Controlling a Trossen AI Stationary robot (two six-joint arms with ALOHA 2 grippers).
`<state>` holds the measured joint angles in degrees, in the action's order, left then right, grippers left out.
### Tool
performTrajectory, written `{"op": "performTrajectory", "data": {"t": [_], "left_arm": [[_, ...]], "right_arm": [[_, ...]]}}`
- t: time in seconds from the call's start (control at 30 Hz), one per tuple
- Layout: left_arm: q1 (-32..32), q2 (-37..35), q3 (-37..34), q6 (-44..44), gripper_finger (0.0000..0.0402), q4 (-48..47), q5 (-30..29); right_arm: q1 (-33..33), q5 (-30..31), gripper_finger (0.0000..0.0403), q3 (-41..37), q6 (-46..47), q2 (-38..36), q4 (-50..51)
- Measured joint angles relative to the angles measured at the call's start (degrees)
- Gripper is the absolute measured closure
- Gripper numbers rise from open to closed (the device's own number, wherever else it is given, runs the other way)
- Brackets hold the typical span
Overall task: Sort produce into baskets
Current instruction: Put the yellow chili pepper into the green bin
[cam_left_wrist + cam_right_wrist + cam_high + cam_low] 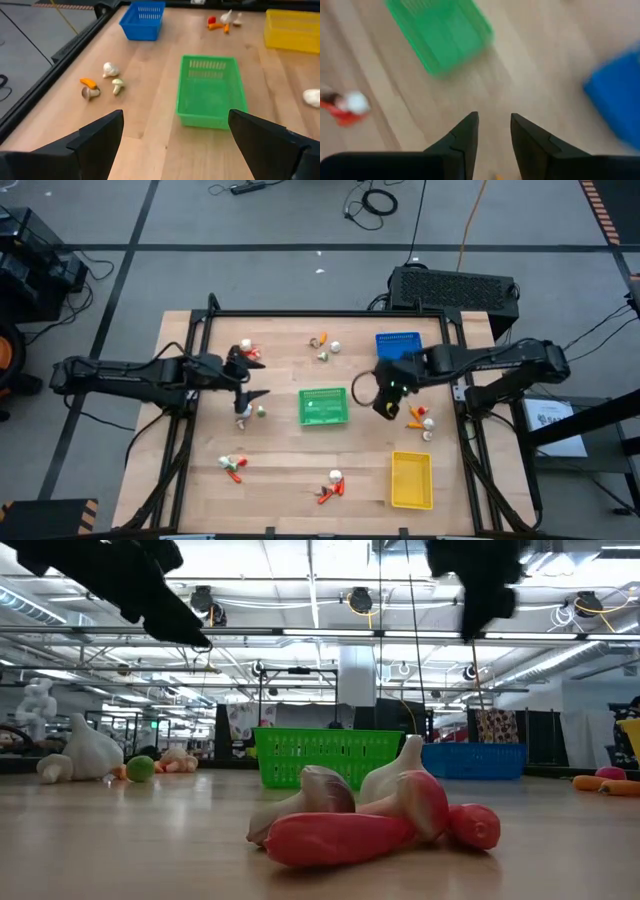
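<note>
High view: right gripper (386,390) is poised between green basket (324,407) and blue basket (398,345), fingers slightly apart, empty; left gripper (250,377) is held wide apart above produce, likely for pickup.

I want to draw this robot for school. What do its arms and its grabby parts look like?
Draw two long, thin, dark arms made of jointed pieces. Each ends in a tool with two flat, dark, wedge-shaped fingers. The left tool has broad fingers. The right tool has fingers that narrow to a tip. Add a tiny green light near the right tool.
</note>
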<state>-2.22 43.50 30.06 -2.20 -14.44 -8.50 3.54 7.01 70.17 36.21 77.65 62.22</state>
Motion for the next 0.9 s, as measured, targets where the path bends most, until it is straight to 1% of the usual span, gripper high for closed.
{"op": "performTrajectory", "data": {"t": [0.07,0.2,0.3,0.4,0.5,0.57,0.9], "left_arm": [[-0.01,1.98,-0.07,1.39,0.0036,1.31,-0.22],[-0.02,4.85,-0.07,4.38,0.0036,3.79,-0.53],[0.0,6.16,-0.07,5.73,0.0036,5.71,-0.54],[-0.04,6.97,-0.07,5.97,0.0036,7.45,-0.54],[-0.04,7.51,-0.07,5.97,0.0036,8.12,-0.54],[-0.04,7.74,-0.07,5.76,0.0036,8.42,-0.54],[0.0,7.87,-0.68,1.26,0.0036,9.69,-0.72]], "right_arm": [[1.44,0.07,0.0291,-0.92,4.77,0.53,3.55],[3.57,0.11,0.028,-3.17,11.92,1.02,7.41],[4.59,0.39,0.027,-5.89,17.55,0.94,7.99],[4.85,0.48,0.0261,-10.27,21.6,0.96,7.75],[4.76,0.25,0.0255,-15.59,21.98,0.95,5.27],[4.32,0.07,0.0252,-18.58,20.49,1.01,3.39],[2.79,-1.52,0.025,-28.55,15.76,0.96,-7.53]]}}
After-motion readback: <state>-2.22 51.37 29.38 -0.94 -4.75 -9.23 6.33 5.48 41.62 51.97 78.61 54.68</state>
